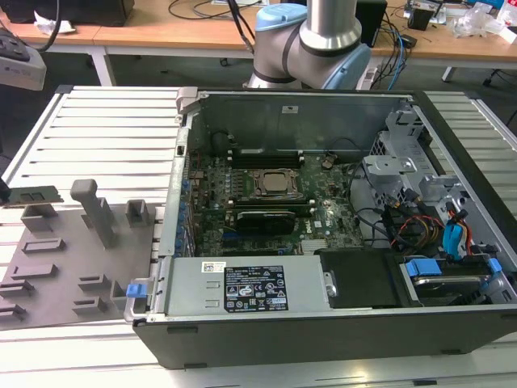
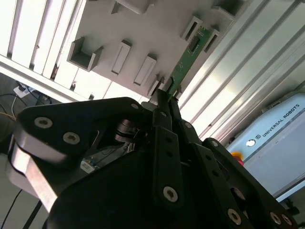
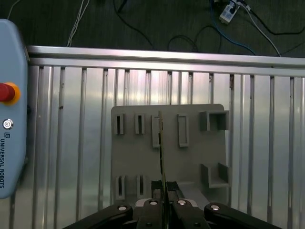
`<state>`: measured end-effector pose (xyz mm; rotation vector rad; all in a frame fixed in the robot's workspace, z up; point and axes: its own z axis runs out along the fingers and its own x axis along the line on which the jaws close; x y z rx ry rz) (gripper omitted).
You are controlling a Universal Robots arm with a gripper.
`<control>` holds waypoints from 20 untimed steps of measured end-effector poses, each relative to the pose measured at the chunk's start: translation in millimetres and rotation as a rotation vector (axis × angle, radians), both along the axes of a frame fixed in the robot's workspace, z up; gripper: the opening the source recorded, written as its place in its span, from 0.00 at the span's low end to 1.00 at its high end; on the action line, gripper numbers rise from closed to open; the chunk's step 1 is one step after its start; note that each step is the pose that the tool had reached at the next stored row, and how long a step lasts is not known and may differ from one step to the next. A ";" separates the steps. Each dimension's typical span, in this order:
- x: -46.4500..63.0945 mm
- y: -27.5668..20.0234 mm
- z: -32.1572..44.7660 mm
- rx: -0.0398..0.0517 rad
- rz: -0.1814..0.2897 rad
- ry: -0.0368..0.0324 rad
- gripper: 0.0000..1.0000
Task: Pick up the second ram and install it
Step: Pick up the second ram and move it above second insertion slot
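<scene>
Clamping the second ram (image 2: pixel 186 59) by one end, the gripper (image 2: pixel 167 95) holds it — long axis straight ahead.

Desk (image 3: pixel 71 119): ribbed bare aluminium, brushed, threw back soft glare.
Tray (image 3: pixel 138 157): grey plastic, matt, smooth-faced.
Second ram (image 2: pixel 183 67): green circuit board, faint sheen, dotted with tiny bright metal spots.
Jaws: black and matt; metal or hard plastic, could not tell which. Screw heads (image 2: pixel 170 193) were bright metal.
Computer case (image 1: pixel 323 343): outer wall matt black, inside bare grey sheet metal.
Power supply (image 1: pixel 194 295): dull grey metal, carried a black label (image 1: pixel 254 288) with slight sheen.
Robot arm (image 1: pixel 323 24): satin silver tube, glossy pale blue caps.
Pendant (image 3: pixel 9 133): smooth pale blue plastic, glossy red button (image 3: pixel 5 92).
</scene>
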<state>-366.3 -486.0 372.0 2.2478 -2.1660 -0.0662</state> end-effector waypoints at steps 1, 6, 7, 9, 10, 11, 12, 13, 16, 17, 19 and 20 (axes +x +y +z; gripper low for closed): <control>0.0 1.3 0.8 0.0000 0.000 0.0001 0.14; 0.6 10.0 9.9 0.0001 0.000 0.0000 0.14; 0.6 10.7 12.3 0.0000 0.000 0.0000 0.14; 0.7 12.0 20.0 0.0000 0.000 0.0000 0.14; 0.7 12.3 24.7 0.0000 0.000 0.0000 0.14; 0.8 12.4 30.5 0.0000 0.000 0.0000 0.14; 0.7 12.7 35.7 0.0001 0.000 0.0000 0.14; 0.8 12.8 39.3 0.0001 0.000 0.0000 0.14; 0.9 13.3 47.9 0.0001 0.000 0.0000 0.14; 0.9 13.4 49.6 0.0000 0.000 0.0000 0.14; 1.0 13.6 54.4 0.0000 0.000 0.0000 0.14; 1.0 13.6 56.0 0.0001 0.000 0.0000 0.14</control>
